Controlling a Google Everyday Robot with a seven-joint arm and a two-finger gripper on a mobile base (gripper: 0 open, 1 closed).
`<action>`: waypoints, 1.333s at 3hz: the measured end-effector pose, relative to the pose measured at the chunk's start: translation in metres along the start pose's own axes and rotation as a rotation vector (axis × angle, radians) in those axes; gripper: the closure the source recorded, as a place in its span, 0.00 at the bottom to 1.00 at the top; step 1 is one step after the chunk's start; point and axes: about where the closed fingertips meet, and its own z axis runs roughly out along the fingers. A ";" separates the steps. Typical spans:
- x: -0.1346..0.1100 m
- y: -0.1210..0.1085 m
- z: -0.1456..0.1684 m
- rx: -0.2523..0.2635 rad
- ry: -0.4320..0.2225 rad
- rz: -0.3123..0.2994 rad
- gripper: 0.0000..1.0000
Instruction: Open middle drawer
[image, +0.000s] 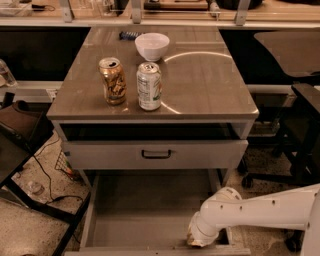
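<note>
Cabinet, camera view: a grey unit with a flat top, seen from the front and above.

Near the top's front-left corner stand two upright cans, side by side and apart: a gold can on the left and a white-and-green can to its right. A white bowl sits near the back edge, left of centre. A small dark item lies just left of the bowl, at the back edge.

Below the top is a dark recess, then the upper drawer. It is closed, and its black loop handle is centred on the front.

The middle drawer is directly beneath the upper drawer and stands extended toward the camera. Its front panel lies along the bottom edge of the view, with its long axis running left to right. The open side faces up and the bare grey floor is exposed.

The white arm enters from the right edge of the view and bends down into the middle drawer. The gripper is at the front-right corner of the drawer, just behind the front panel. The gripper is closed; it cannot be determined whether it holds anything.
</note>
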 end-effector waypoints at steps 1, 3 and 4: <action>0.000 0.005 0.000 -0.004 0.001 0.004 1.00; 0.000 0.007 0.002 -0.010 0.000 0.004 0.50; 0.000 0.008 0.003 -0.013 0.000 0.004 0.20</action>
